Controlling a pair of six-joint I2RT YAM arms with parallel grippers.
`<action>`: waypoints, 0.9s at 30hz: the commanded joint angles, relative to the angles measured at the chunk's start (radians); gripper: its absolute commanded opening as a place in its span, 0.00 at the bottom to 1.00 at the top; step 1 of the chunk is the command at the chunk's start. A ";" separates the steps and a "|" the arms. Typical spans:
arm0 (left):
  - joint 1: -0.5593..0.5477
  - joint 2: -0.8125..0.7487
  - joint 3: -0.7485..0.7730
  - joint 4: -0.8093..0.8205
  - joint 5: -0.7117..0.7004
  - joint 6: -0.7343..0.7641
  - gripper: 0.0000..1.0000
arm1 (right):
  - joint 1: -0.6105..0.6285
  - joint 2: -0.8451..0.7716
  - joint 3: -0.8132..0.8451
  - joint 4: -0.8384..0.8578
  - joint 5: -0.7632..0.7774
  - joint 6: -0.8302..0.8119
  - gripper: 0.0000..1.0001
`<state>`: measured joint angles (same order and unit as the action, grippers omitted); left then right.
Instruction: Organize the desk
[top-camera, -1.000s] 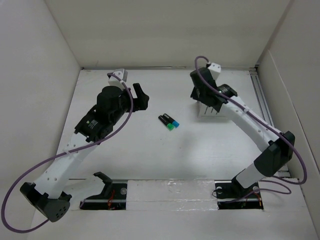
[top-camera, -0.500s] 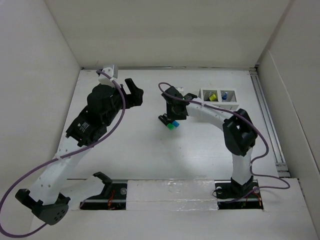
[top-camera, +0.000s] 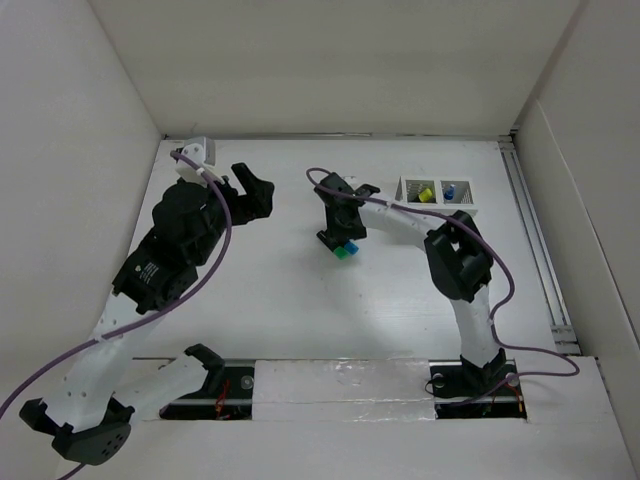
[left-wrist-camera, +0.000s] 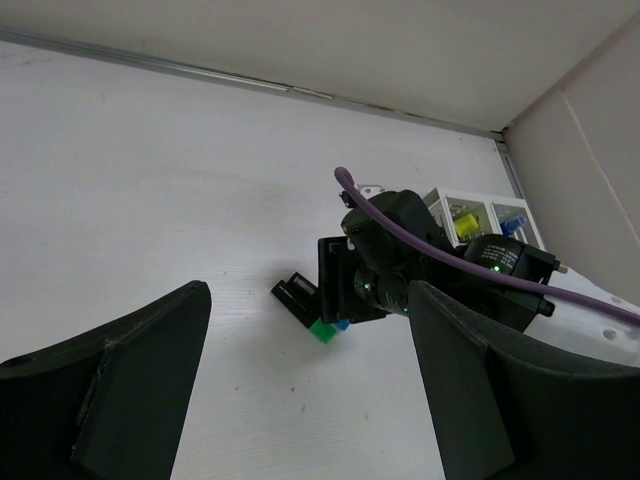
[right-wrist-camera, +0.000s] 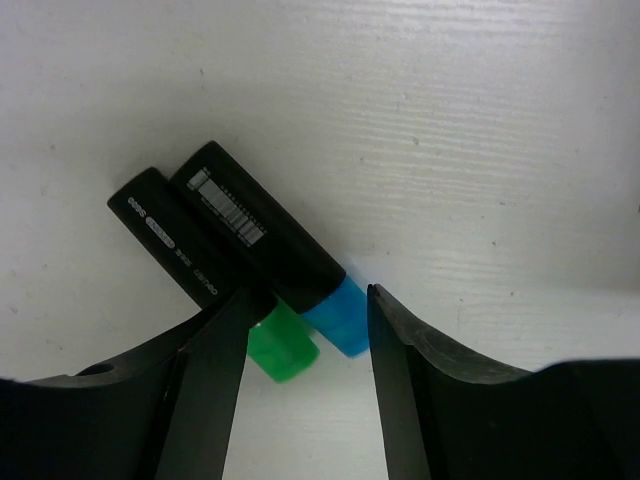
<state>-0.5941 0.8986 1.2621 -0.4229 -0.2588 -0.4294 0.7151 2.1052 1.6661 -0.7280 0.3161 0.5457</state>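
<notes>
Since a second ago the right gripper (right-wrist-camera: 308, 300) has come down to the blue-capped marker (right-wrist-camera: 265, 235), jaws parted astride it, gripping nothing. The green-capped marker (right-wrist-camera: 175, 245) lies touching it on the desk (top-camera: 300, 310). The left gripper (top-camera: 252, 190) is wide open and empty. Both markers remain to be stowed
</notes>
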 joint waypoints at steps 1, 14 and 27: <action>0.000 -0.026 -0.004 -0.010 -0.020 -0.014 0.76 | -0.017 0.038 0.072 -0.017 0.012 -0.009 0.56; 0.000 -0.056 0.011 -0.066 -0.040 -0.020 0.76 | -0.066 0.200 0.306 -0.080 -0.069 -0.009 0.55; 0.000 -0.041 0.022 -0.056 -0.031 -0.029 0.76 | -0.097 0.188 0.247 -0.054 -0.083 0.010 0.22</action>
<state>-0.5941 0.8555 1.2621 -0.4995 -0.2893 -0.4511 0.6296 2.3096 1.9308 -0.7761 0.2295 0.5510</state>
